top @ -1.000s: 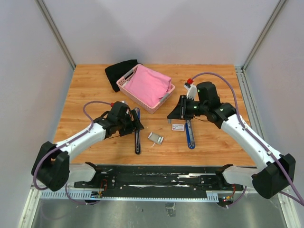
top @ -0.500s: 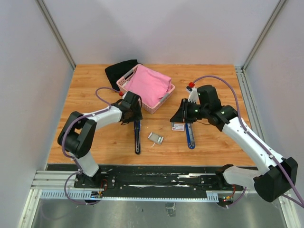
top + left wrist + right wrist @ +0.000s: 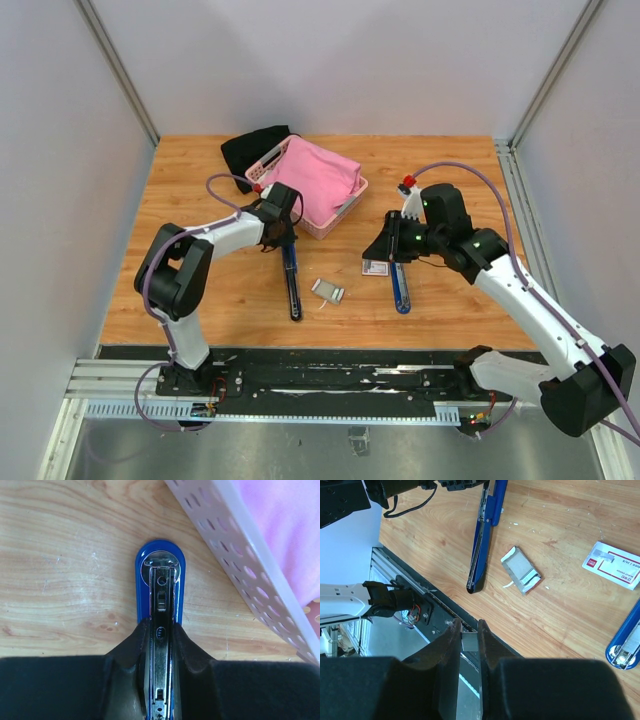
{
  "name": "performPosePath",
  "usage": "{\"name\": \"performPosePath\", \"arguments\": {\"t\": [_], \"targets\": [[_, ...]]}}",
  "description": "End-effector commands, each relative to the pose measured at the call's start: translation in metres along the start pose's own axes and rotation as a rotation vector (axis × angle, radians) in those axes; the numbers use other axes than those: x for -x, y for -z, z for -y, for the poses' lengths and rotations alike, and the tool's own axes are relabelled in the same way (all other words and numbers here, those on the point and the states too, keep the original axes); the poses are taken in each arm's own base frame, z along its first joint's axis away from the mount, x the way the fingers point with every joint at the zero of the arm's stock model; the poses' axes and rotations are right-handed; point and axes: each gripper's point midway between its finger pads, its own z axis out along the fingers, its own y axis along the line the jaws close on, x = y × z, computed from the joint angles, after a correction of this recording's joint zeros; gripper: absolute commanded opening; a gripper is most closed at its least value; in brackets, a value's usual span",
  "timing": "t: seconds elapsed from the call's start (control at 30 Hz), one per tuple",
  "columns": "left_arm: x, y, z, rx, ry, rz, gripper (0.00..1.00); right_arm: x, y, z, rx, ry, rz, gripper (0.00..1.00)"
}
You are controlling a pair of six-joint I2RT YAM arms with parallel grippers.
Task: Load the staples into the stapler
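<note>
The stapler lies opened on the wooden table, its long dark body running toward the near edge. My left gripper is shut on its far end; in the left wrist view the fingers clamp the silvery magazine channel above the blue base. My right gripper hovers over the table's right-middle, shut on a small silvery block of staples. The white carton with red print lies just under that gripper.
A pink basket with pink cloth stands right behind the left gripper, and a black cloth lies beyond it. A torn grey packet lies mid-table. A second blue stapler lies right of the carton.
My left arm swung in to the stapler's far end and closed its jaws on it; the stapler's near tip shifted slightly right. The right gripper drifted a little right, still holding the staples.
</note>
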Motion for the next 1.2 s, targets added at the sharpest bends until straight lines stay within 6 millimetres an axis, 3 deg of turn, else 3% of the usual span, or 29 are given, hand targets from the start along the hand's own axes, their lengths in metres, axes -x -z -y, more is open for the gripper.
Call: {"name": "performPosePath", "arguments": {"t": [0.0,0.23,0.43,0.7,0.83,1.0,1.07,1.17], "targets": [[-0.012,0.009,-0.017,0.073,0.078,-0.040,0.00,-0.007,0.000,0.004,-0.018,0.044,-0.015,0.07],[-0.058,0.042,-0.036,0.118,0.257,-0.126,0.00,-0.005,-0.003,0.009,-0.075,0.120,-0.028,0.08],[-0.098,0.071,-0.034,0.134,0.452,-0.166,0.00,-0.006,-0.008,0.008,-0.088,0.154,-0.034,0.08],[-0.117,0.075,-0.026,0.169,0.689,-0.202,0.00,-0.014,-0.013,0.006,-0.088,0.169,-0.042,0.08],[-0.112,0.071,-0.015,0.160,0.660,-0.200,0.01,-0.014,-0.014,0.004,-0.096,0.184,-0.040,0.08],[-0.110,0.071,-0.013,0.148,0.635,-0.195,0.17,-0.013,-0.019,0.001,-0.134,0.239,-0.040,0.08],[-0.108,0.072,-0.014,0.142,0.627,-0.184,0.44,-0.012,-0.023,0.000,-0.158,0.279,-0.043,0.08],[-0.099,0.075,-0.013,0.124,0.583,-0.156,0.68,-0.010,-0.032,-0.004,-0.182,0.351,-0.057,0.08]]}}
